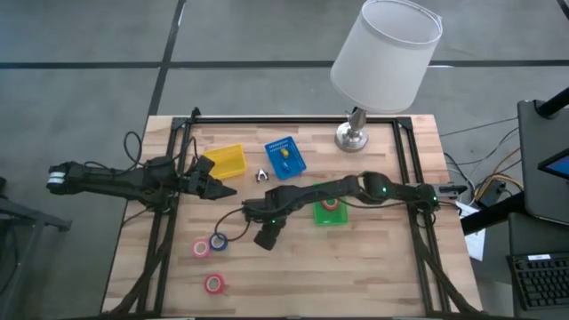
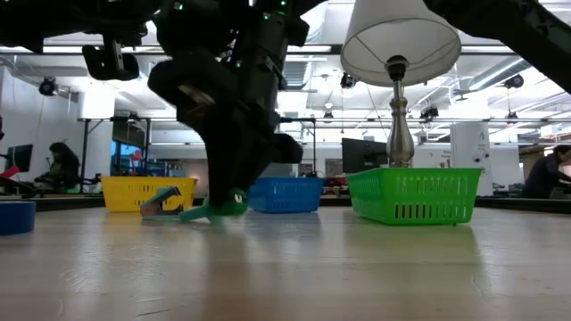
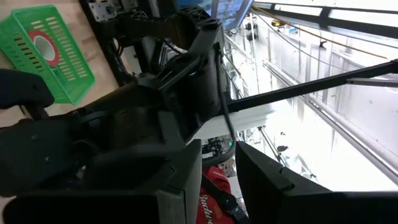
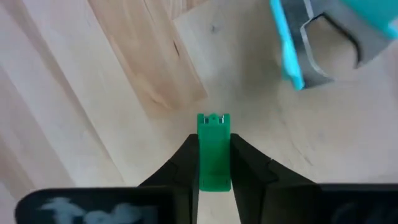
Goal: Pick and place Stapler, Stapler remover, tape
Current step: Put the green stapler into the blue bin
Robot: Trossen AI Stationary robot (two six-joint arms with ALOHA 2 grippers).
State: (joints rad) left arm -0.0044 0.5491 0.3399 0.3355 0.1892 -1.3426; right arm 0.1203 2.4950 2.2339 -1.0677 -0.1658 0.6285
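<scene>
Light wood table (image 1: 356, 276) on grey floor; lamp (image 1: 384, 53) at far edge. Low and left wrist views show the lab room behind. Right wrist view shows right gripper (image 4: 214, 163) clamped on a green stapler (image 4: 213, 149), staple remover (image 4: 323, 43) just beyond. Right arm reaches left across mid-table. Left gripper (image 1: 220, 189) near yellow tray (image 1: 226, 161), fingers slightly apart. Three tape rolls (image 1: 210, 244) near-left, one in green tray (image 1: 331, 213).
</scene>
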